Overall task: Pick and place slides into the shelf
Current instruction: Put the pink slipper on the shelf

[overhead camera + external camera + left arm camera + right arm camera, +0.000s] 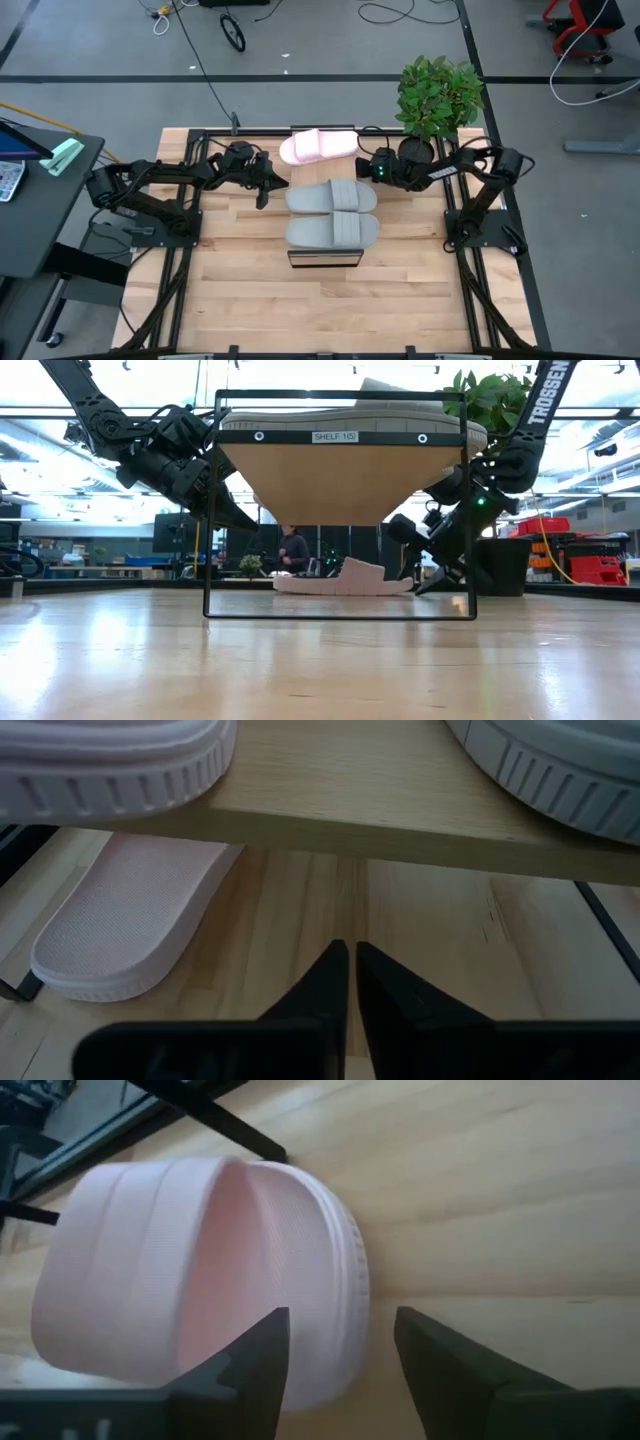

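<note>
grey slides (332,213) on shelf (324,258) hide most of its top | pink slide (317,146) on surface | right gripper (340,1355) fingers apart by pink slide's end | left gripper (351,982) pinched together, empty, low beside shelf

Two grey slides (332,212) atop the shelf (325,258), pink slide (317,146) beyond, claws flanking.

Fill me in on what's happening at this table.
Two robot arms are loading slides onto a shelf. Two grey slides already lie on its plank top. One pink slide lies on the table at the shelf's far end, and the right hand, fingers open, is just beside it without gripping it. The left hand is shut and empty, low beside the shelf.
</note>
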Action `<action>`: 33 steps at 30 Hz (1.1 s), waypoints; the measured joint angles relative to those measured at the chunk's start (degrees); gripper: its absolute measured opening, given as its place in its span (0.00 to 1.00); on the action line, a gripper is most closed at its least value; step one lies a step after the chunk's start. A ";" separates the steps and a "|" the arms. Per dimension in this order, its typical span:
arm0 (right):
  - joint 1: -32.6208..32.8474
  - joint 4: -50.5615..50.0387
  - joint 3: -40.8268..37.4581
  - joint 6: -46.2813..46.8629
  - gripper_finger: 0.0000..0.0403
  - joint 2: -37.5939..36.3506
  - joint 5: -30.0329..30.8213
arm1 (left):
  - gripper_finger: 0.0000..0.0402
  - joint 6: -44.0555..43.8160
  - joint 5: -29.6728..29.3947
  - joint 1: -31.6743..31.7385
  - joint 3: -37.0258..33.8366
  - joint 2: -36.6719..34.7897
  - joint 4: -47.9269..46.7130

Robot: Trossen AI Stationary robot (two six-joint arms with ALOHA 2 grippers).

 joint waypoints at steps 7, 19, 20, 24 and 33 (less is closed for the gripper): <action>0.64 -0.74 0.94 -0.51 0.43 1.11 1.17 | 0.06 -0.02 0.00 0.00 0.00 0.00 -0.07; 0.53 -4.11 0.95 -3.19 0.07 0.85 1.17 | 0.08 -0.02 0.00 -0.01 -0.02 0.00 -0.72; 0.52 -5.28 0.98 -3.27 0.08 0.65 1.18 | 0.08 -0.02 0.00 0.00 -0.02 0.00 -0.84; 1.46 -10.47 0.97 -4.72 0.06 -1.48 1.82 | 0.06 -0.04 -0.02 -0.01 -0.02 0.00 -1.82; 5.45 -22.81 0.75 -5.41 0.06 -8.08 5.98 | 0.07 -0.07 -0.02 0.01 -0.02 0.00 -2.12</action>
